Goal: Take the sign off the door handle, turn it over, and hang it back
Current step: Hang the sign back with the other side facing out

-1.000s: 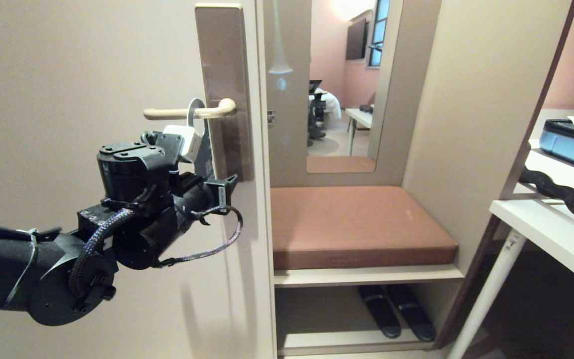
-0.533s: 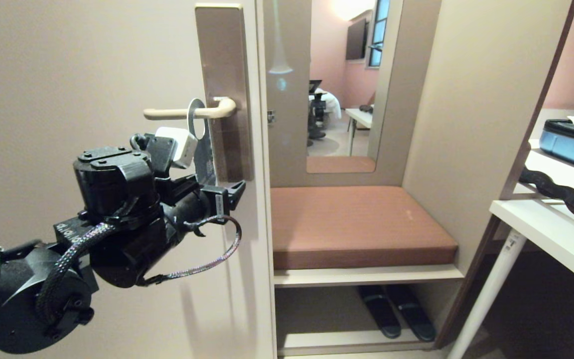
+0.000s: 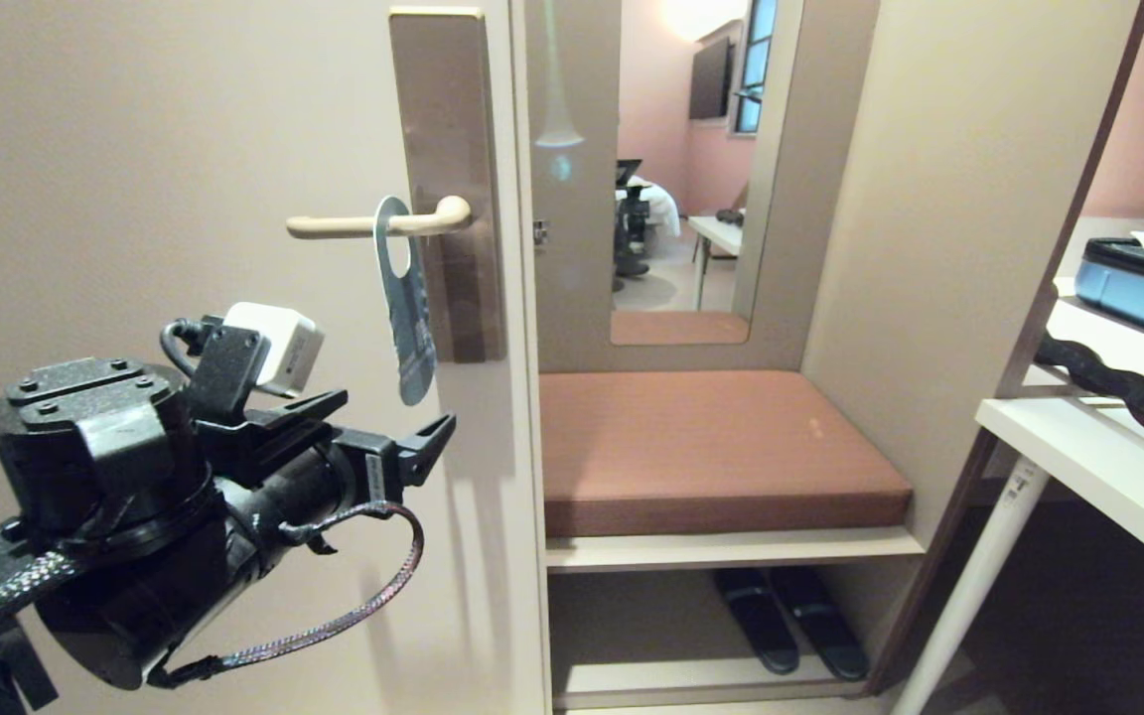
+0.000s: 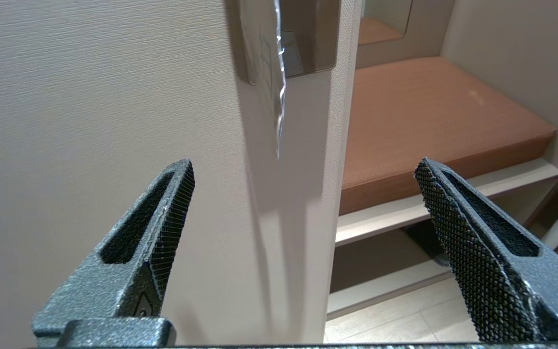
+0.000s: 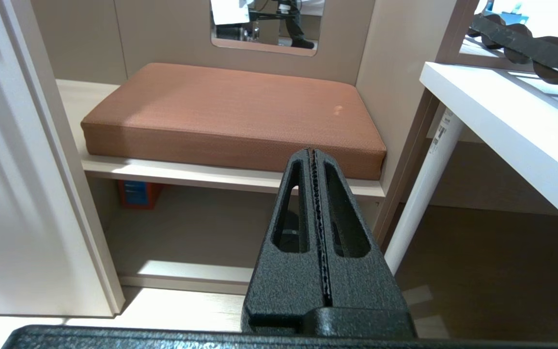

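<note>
The sign (image 3: pixel 407 320) hangs by its oval hole on the beige door handle (image 3: pixel 344 225), blue-grey face outward, in front of the brown-bronze plate (image 3: pixel 445 119). My left gripper (image 3: pixel 393 412) is below and to the left of the sign, apart from it, open and holding nothing. In the left wrist view the sign (image 4: pixel 279 97) shows edge-on above the wide-open left gripper (image 4: pixel 303 165). The right gripper (image 5: pixel 312 152) is shut and empty, low in front of the bench and outside the head view.
The cream door (image 3: pixel 135 149) fills the left. To the right of its edge are a wall mirror (image 3: pixel 681 169), a brown bench cushion (image 3: pixel 711 437) and dark slippers (image 3: pixel 790 616) below. A white table (image 3: pixel 1098 467) with a blue case (image 3: pixel 1143 283) stands at far right.
The left gripper has opened wider and drawn back down and to the left, away from the sign. The sign stays on the handle and now hangs in full view.
</note>
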{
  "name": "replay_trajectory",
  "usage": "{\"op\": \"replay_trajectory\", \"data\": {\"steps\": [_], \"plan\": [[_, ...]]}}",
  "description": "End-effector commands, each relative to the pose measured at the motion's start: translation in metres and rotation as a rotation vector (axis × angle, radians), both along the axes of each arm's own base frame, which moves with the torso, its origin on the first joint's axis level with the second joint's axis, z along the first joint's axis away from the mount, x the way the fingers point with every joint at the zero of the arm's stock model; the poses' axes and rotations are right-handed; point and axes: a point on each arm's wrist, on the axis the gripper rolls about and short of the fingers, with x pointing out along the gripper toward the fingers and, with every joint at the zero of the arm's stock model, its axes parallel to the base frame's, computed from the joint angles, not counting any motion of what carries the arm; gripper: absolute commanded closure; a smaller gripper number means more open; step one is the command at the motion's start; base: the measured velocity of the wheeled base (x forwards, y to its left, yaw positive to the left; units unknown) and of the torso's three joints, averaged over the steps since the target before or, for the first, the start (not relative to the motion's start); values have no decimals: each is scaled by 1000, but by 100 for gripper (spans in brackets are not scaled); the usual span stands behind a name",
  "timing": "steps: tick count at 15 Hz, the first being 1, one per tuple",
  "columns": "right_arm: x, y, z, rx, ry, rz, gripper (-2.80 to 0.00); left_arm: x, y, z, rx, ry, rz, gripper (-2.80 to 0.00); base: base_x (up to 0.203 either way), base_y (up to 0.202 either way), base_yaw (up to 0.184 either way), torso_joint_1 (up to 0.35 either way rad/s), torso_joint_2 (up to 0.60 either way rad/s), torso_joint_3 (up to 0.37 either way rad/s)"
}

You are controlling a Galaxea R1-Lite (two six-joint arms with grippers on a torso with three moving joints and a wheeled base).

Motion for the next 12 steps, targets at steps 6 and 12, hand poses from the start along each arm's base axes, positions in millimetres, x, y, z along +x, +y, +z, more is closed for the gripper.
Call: {"op": "replay_trajectory", "data": {"steps": [6, 12], "plan": [[0, 0, 0, -1, 0, 0, 0, -36, 25, -13, -11, -18, -22, -280, 0, 0, 0, 0, 0, 0], [0, 0, 0, -1, 0, 0, 0, -32, 30, -13, -12, -17, 0, 0, 0, 0, 0, 0, 0, 0]]}}
